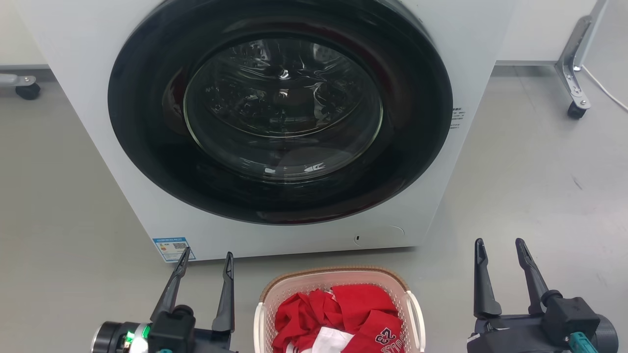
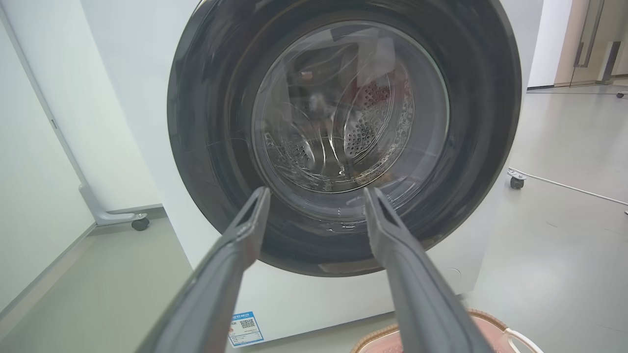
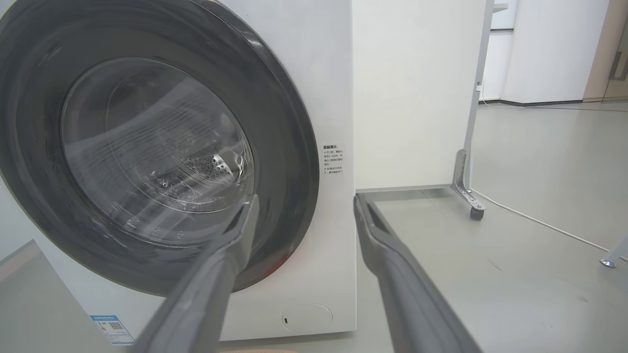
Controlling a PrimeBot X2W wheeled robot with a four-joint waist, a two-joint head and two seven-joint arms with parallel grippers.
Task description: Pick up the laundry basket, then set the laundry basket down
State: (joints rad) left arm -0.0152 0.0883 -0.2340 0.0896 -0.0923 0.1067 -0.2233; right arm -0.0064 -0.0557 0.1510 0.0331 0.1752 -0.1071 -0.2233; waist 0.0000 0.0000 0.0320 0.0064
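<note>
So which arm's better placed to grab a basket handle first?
Left, probably. In the head view the open left tool sits closer beside the basket than the open right tool, which stands farther off.

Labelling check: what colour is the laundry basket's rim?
Brown, woven look, atop the cream-white laundry basket. Best in the head view.

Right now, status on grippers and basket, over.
Left gripper open, empty. Right gripper open, empty. Laundry basket on floor between them, untouched. Washing machine close ahead, door shut.
</note>
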